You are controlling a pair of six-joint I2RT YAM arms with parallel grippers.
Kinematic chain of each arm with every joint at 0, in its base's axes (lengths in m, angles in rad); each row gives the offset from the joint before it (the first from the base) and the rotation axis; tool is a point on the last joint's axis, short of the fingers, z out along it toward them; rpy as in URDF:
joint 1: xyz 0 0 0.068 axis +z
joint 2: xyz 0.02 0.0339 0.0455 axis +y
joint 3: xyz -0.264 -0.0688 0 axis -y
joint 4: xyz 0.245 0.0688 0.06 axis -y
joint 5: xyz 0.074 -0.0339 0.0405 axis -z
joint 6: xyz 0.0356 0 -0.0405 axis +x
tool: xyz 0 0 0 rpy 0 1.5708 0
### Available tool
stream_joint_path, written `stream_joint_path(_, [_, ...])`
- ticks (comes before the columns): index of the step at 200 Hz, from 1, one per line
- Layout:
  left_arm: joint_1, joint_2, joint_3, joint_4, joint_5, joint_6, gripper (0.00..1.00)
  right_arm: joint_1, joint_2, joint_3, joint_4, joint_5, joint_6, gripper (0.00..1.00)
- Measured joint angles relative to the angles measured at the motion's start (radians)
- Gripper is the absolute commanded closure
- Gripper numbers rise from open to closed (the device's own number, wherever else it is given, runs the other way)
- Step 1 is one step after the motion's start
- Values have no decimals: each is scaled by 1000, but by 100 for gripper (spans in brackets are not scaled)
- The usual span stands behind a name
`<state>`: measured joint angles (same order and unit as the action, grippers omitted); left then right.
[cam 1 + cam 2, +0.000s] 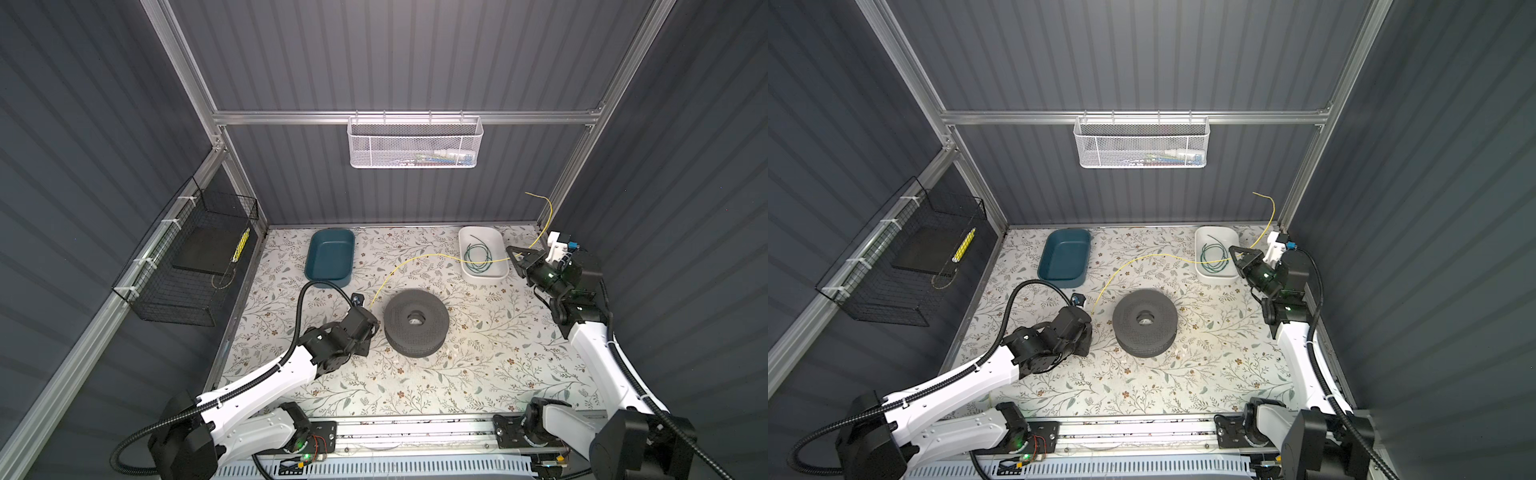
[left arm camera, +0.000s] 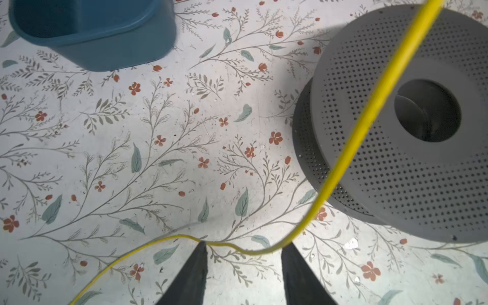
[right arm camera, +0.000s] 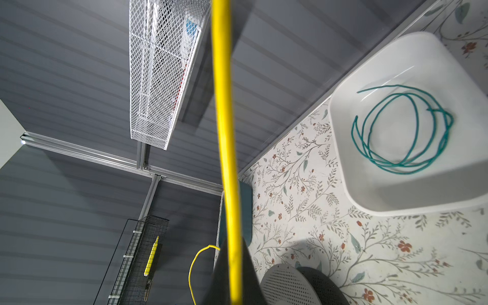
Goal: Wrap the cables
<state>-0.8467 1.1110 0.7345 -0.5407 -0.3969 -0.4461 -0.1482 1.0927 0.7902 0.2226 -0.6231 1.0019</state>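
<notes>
The yellow cable arcs from beside the grey perforated spool over the white tray to the back right, where its free end curls up along the wall. My right gripper is shut on the yellow cable beside the tray. My left gripper points down at the table left of the spool, jaws apart, with the yellow cable lying across its fingertips. The green cable lies coiled in the white tray.
A dark blue tray stands at the back left of the floral table. A white mesh basket hangs on the back wall. A black wire basket holding a yellow marker hangs on the left wall.
</notes>
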Motion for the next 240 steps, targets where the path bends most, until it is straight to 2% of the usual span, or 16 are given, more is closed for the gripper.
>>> stream_joint_path(34, [3,123,53,26,53,74,79,-48,-19,-24,-14,-21,0,100])
stream_joint_path(78, [3,176,98,51,77,150,97,-111,-25,-32,-41,-55,-2,100])
stream_joint_path(112, [3,179,135,48,77,196,100,-128,-25,-40,-39,-74,12,100])
stream_joint_path(144, [3,232,252,7,80,246,100,-141,-25,-54,-35,-88,32,99])
stream_joint_path(155, [4,264,312,-17,83,264,100,-157,-25,-64,-32,-89,44,88])
stream_joint_path(167, [4,294,373,-39,87,278,100,-175,-25,-76,-33,-90,55,86])
stream_joint_path(175, [4,315,417,-51,95,288,100,-188,-25,-85,-34,-90,60,81])
stream_joint_path(179, [4,323,435,-53,99,293,100,-195,-25,-90,-36,-90,63,74])
stream_joint_path(181, [4,330,446,-54,102,296,100,-199,-25,-94,-37,-90,63,66])
stream_joint_path(182, [4,332,450,-55,103,296,100,-201,-25,-95,-37,-90,66,66])
stream_joint_path(185, [4,343,469,-62,108,299,100,-205,-25,-98,-38,-90,68,58])
stream_joint_path(205, [4,416,580,-88,147,312,100,-227,-24,-120,-46,-92,82,39])
stream_joint_path(228, [4,508,709,-105,194,316,100,-238,-24,-132,-71,-100,72,30])
stream_joint_path(240, [4,540,752,-105,217,316,100,-240,-26,-132,-89,-105,64,28])
